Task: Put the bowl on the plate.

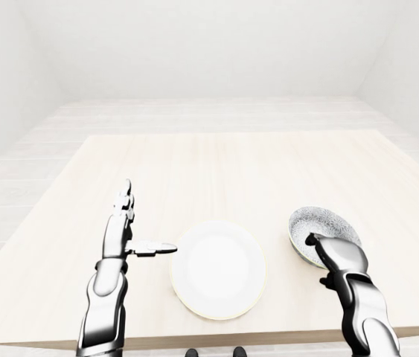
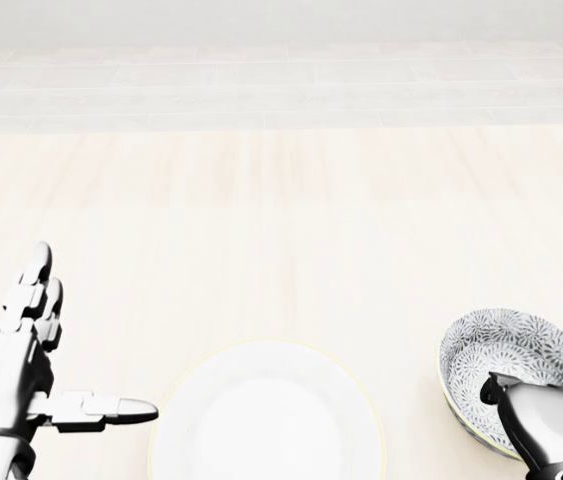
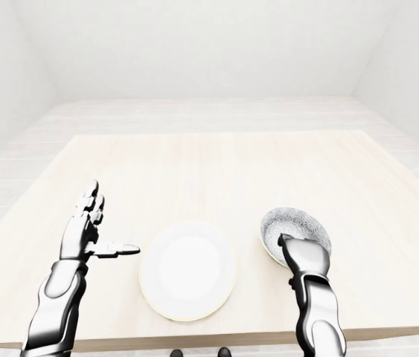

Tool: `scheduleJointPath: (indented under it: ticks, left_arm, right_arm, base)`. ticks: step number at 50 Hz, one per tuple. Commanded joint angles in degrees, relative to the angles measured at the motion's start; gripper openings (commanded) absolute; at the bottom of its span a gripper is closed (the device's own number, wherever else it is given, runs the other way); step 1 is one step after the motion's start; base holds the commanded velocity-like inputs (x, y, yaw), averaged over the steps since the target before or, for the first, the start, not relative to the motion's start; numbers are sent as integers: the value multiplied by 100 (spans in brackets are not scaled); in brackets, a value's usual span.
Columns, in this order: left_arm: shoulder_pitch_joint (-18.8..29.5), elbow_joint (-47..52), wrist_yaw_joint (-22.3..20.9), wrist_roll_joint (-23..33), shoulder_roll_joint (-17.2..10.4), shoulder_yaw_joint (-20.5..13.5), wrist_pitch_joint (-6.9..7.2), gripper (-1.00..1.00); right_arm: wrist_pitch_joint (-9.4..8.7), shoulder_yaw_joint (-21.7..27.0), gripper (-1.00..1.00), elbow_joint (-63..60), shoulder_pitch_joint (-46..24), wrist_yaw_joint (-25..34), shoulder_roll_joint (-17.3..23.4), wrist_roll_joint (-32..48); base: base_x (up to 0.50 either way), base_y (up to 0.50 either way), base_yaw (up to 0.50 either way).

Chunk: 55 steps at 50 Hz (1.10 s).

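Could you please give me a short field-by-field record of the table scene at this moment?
surface: pale wooden table
plate: round white plate, flat and bare, at the head view's bottom centre
bowl: grey-and-white patterned round bowl, right of the plate and apart from it
left robot hand: open, fingers spread, left of the plate, holding nothing
right robot hand: at the bowl's lower rim in the head view, fingers curled over it; firm grip not confirmed
task status: bowl not yet on the plate
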<state>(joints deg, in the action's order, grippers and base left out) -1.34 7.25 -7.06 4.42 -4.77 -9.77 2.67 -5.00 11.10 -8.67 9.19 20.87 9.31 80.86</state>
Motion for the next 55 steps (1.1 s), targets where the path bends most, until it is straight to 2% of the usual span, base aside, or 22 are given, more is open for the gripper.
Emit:
scheduleJointPath:
  ticks: [1,26,40,50,55]
  left_arm:
    - [-19,-13,-10,-20,1,-15,-21,100]
    - [45,-69,30,-3,1,26,-46,100]
    - [30,-109,16,-14,5,33,-116,100]
    - [169,-222,32,8,-20,65,-129,100]
    - [244,-185,45,18,-23,99,-55,100]
  right_arm:
    - [0,1,11,71,39,34,3,-20]
    - [0,27,-44,102,119,18,-27,-205]
    - [0,49,-56,-129,141,72,28,-149]
    - [0,172,-65,-629,151,330,134,-20]
    - [163,259,-70,-746,188,320,101,24]
  base:
    - [0,0,0]
    - [0,0,0]
    - [0,0,0]
    - [0,0,0]
    - [0,0,0]
